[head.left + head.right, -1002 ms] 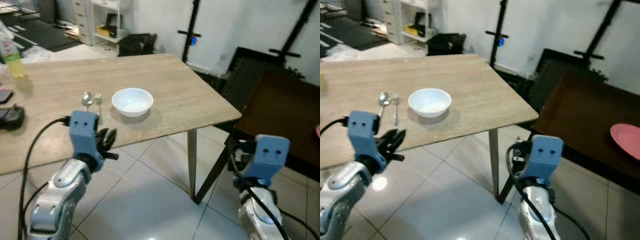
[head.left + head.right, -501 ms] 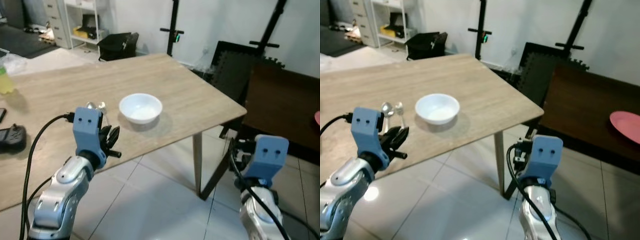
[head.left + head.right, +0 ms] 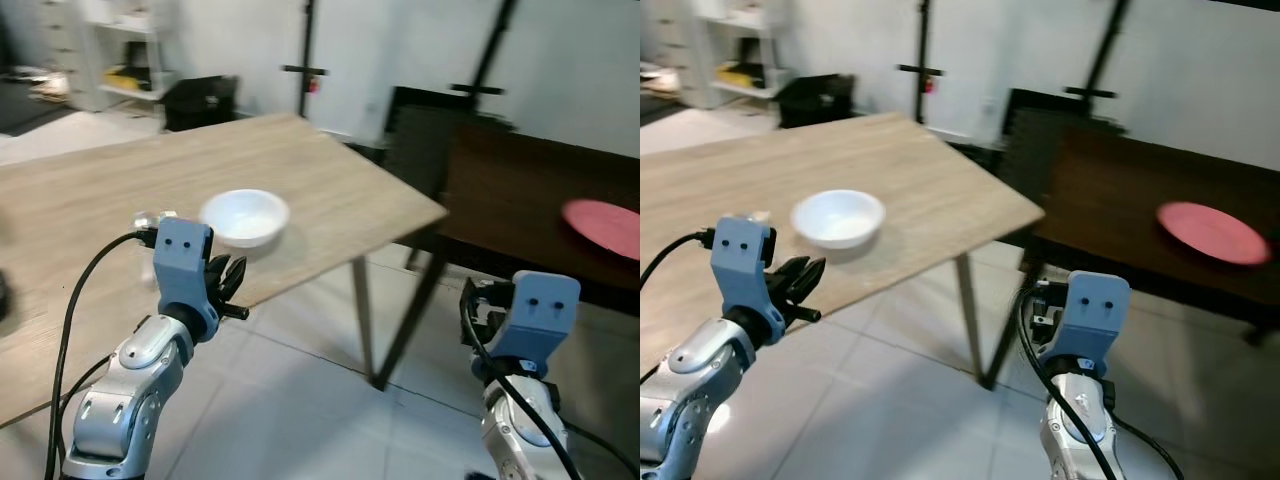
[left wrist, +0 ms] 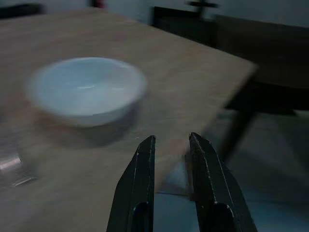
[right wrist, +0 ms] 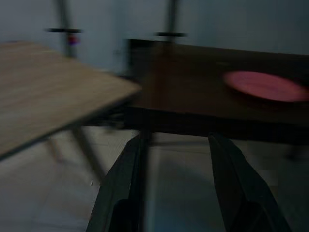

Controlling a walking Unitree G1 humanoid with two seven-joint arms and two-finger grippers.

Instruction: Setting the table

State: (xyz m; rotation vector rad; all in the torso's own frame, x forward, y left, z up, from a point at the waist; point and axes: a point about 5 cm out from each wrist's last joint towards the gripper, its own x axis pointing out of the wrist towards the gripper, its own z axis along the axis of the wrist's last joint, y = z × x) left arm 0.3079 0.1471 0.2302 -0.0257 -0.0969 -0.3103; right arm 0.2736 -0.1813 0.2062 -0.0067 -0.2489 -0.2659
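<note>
Left claw (image 3: pixel 228 285), fingers (image 4: pixel 140 188) close together with a narrow gap and holding nothing, hovers at the near edge of the light wooden bench (image 3: pixel 330 190). A white bowl (image 3: pixel 245 217) stands on this bench, just beyond the claw. Right claw (image 5: pixel 176 183), fingers parted and empty, is high over the tiled floor (image 3: pixel 330 400). A pink plate (image 3: pixel 1212 231) lies on the dark bench (image 3: pixel 1110 190), far right.

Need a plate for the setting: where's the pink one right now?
The pink plate lies on the dark table, to the robot's right of the wooden table.
</note>
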